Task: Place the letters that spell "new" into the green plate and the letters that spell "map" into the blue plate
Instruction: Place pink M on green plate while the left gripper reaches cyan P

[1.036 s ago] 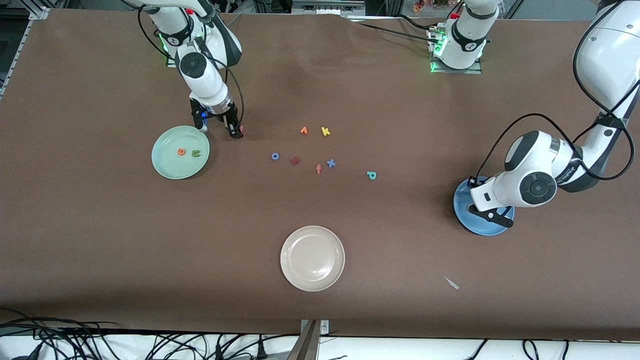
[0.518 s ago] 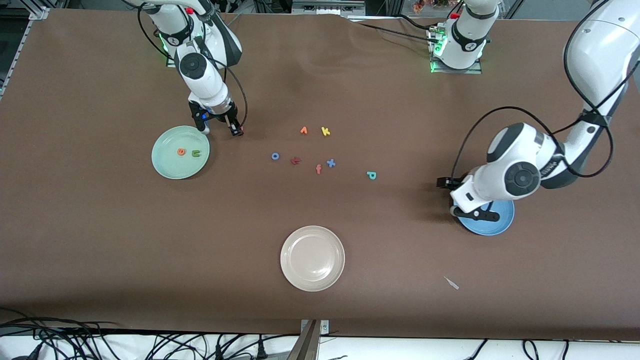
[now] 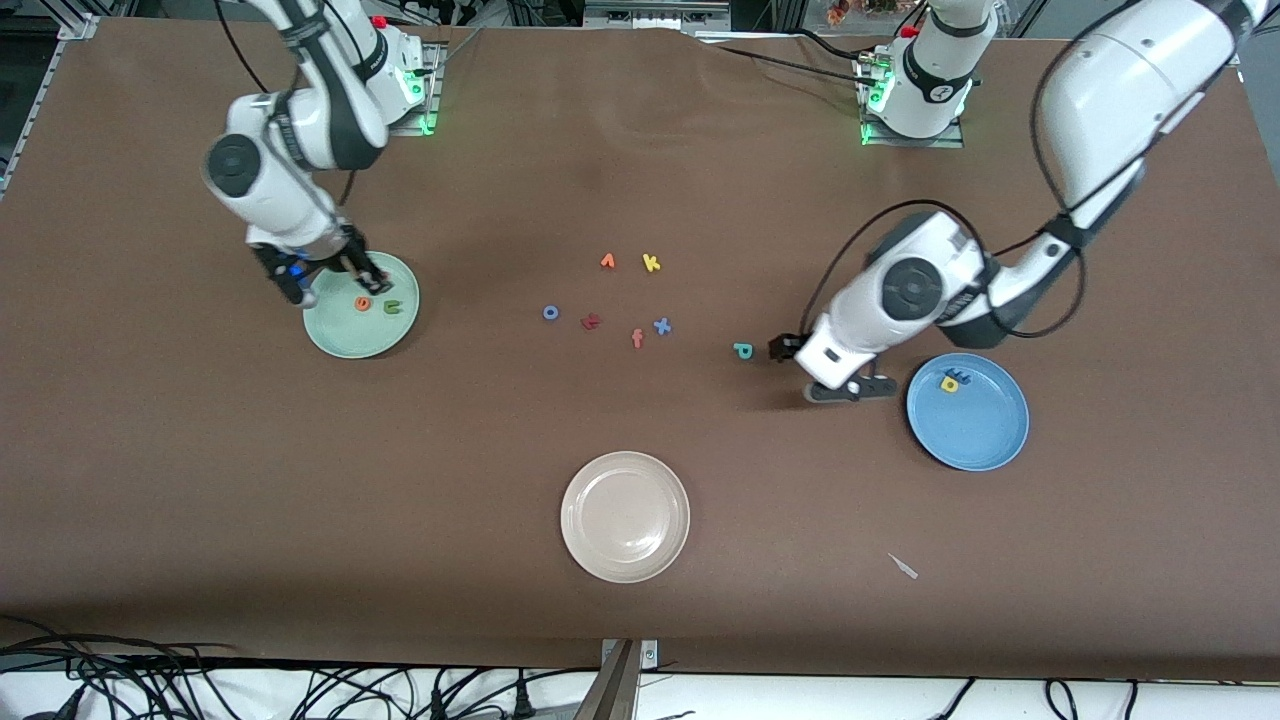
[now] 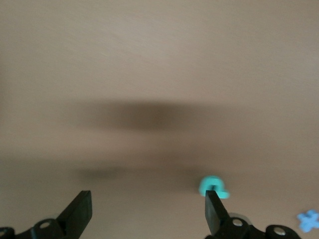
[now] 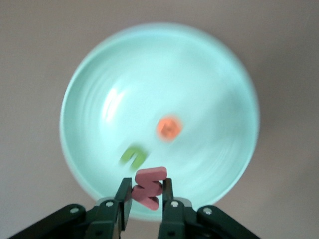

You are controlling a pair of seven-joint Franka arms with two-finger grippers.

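"e" point(image 3: 362, 303), "n" point(image 3: 391, 307) in green plate point(image 3: 335, 335); "m" point(image 3: 953, 373), "a" point(image 3: 949, 384) in blue plate point(image 3: 975, 430); "p" point(image 3: 742, 350) on table point(image 3: 640, 150) between plates.

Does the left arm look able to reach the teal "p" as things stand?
Probably yes. The left gripper is open and low, right beside the teal "p", which lies alone on bare table; the nearest other letter, the blue "x", lies well apart.

Glossy white arm shells, dark grey joint caps, looping black cables, black two-finger tools.
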